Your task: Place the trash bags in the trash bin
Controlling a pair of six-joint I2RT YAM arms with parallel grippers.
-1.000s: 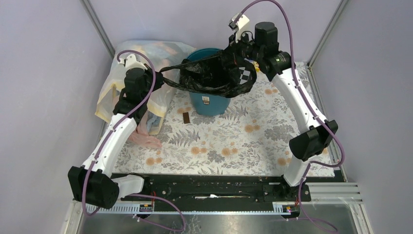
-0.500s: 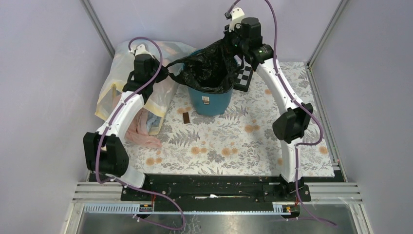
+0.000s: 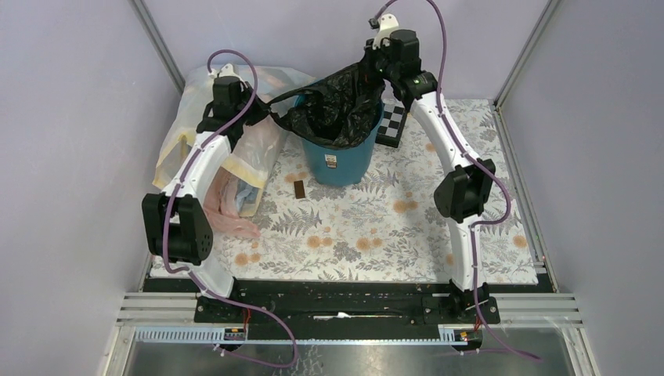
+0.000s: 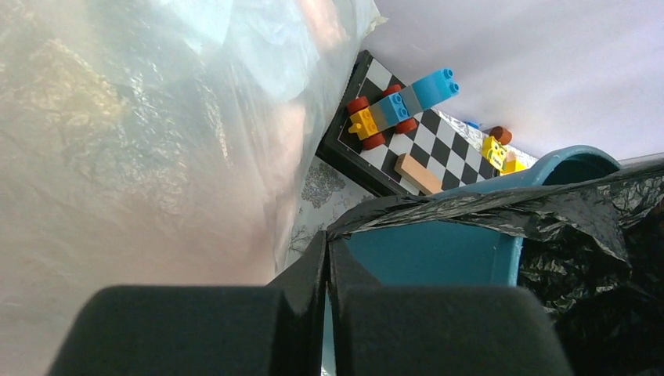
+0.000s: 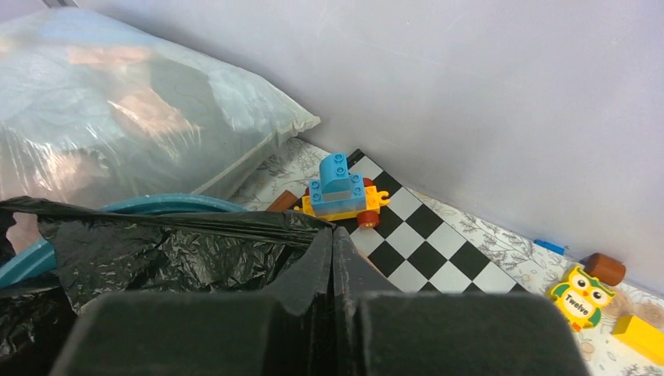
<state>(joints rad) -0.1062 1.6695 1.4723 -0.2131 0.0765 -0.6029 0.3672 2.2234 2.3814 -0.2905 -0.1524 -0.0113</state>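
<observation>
Black trash bag (image 3: 335, 110) sags into the teal trash bin (image 3: 338, 163), stretched between 2 arms in the overhead view. The wrist views show the left gripper (image 4: 326, 254) and right gripper (image 5: 333, 247) jaws clamped on the bag's rim, with toy blocks (image 4: 399, 106) on a checkerboard (image 5: 423, 243) behind.

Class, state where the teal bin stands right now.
Top view: the teal bin stands far centre on the table, between the translucent bag to its left and the checkerboard to its right.

The yellow owl figure (image 5: 580, 298) reads "Twelve"; the white label (image 3: 331, 162) on the teal bin (image 3: 354, 159) is illegible
</observation>
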